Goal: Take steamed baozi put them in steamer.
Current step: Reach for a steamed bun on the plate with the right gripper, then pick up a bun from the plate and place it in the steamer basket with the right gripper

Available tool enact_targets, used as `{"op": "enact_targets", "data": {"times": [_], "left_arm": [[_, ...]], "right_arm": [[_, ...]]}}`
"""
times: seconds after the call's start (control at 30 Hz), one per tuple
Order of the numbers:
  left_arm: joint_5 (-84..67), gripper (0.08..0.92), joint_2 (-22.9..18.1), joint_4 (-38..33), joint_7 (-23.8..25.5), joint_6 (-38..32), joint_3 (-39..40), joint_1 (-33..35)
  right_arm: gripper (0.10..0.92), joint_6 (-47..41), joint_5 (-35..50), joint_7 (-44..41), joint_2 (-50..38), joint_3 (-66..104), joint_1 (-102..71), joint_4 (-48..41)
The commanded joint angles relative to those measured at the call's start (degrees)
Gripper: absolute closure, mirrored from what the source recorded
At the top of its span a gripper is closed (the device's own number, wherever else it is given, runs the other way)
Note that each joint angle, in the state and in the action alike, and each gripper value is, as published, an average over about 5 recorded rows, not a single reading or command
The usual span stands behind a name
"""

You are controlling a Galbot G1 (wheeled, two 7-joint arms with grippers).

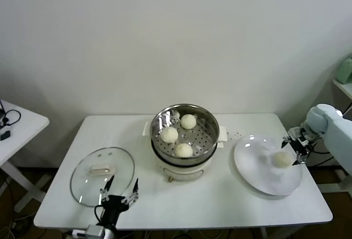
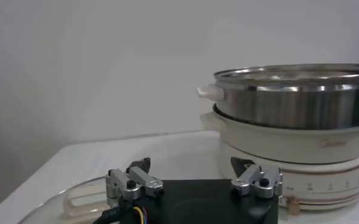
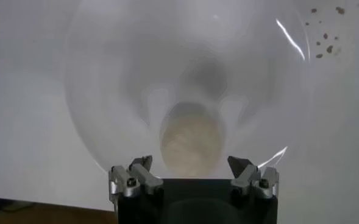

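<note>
The steamer (image 1: 185, 118) is a shiny steel basket on a cream pot at the table's middle. Three baozi lie in it: one at the back (image 1: 188, 121), one on the left (image 1: 169, 134), one at the front (image 1: 183, 150). A fourth baozi (image 1: 282, 159) lies on the white plate (image 1: 258, 167) at the right. My right gripper (image 1: 294, 150) is open, just right of and above that baozi; in the right wrist view the baozi (image 3: 190, 139) sits between and ahead of the fingertips (image 3: 141, 163). My left gripper (image 1: 119, 189) is open, parked at the table's front left.
A flat glass lid (image 1: 102, 168) lies on the table left of the steamer, just behind my left gripper. The left wrist view shows the steamer's side (image 2: 301, 103) and the lid's handle (image 2: 81, 196). A small side table (image 1: 16, 121) stands at far left.
</note>
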Motion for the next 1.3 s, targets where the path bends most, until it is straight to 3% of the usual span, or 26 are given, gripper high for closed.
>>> {"op": "enact_targets", "data": {"times": [0.03, 0.6, 0.93, 1.3], "left_arm": [[0.7, 0.177, -0.2, 0.4, 0.1, 0.1, 0.3, 0.1], [0.6, 0.177, -1.1, 0.1, -0.6, 0.8, 0.8, -0.2], [0.6, 0.177, -1.3, -0.2, -1.0, 0.8, 1.1, 0.0], [0.5, 0.177, -1.6, -0.9, -1.0, 0.3, 1.1, 0.9]], "right_arm": [[0.203, 1.0, -4.3, 0.7, 3.3, 5.4, -3.7, -4.9], [0.203, 0.7, -4.6, 0.3, 6.0, 5.9, -3.1, -7.7], [0.283, -0.4, -2.1, 0.2, 5.4, 5.2, -1.7, -8.1], [0.296, -9.3, 25.9, -0.6, 3.5, -16.7, 15.5, -5.9]]}}
